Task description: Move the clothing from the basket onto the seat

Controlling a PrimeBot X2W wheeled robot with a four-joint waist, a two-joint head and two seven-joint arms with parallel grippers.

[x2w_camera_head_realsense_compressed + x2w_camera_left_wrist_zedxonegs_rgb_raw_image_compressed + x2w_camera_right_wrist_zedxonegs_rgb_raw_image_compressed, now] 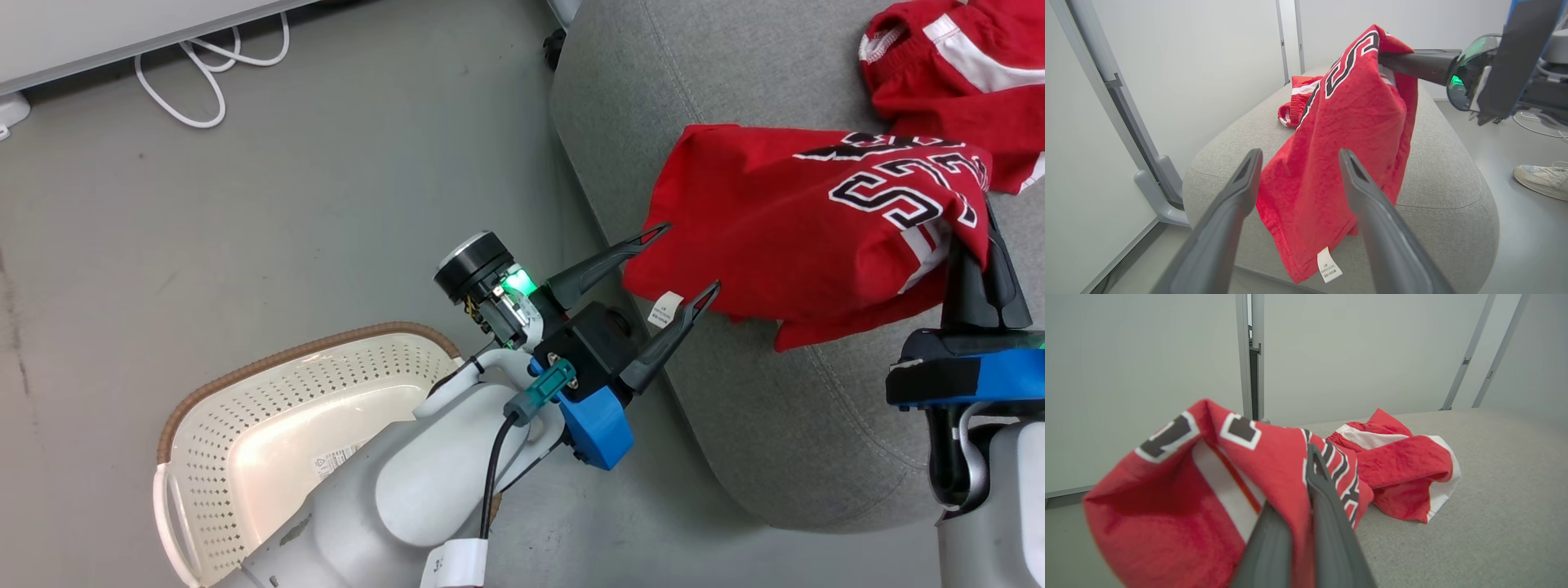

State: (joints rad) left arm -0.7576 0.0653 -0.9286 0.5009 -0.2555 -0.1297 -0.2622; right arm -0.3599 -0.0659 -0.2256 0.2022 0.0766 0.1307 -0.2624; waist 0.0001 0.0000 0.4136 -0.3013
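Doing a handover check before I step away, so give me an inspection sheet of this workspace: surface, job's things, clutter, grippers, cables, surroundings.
Surface: grey seat, woven fabric, one garment lying on it.
Job's things: jersey hangs from the right gripper over the seat's edge; garment with white bands lies crumpled on the seat; basket on the floor, no clothing in the part that shows.
Clutter: nothing seen.
Grippers: left gripper open, at the jersey's lower hem, holding nothing; right gripper shut on the jersey.
Cables: white cable looped on the floor; black cable on the left forearm.
Surroundings: grey floor, pale wall panels, a person's shoe near the seat.
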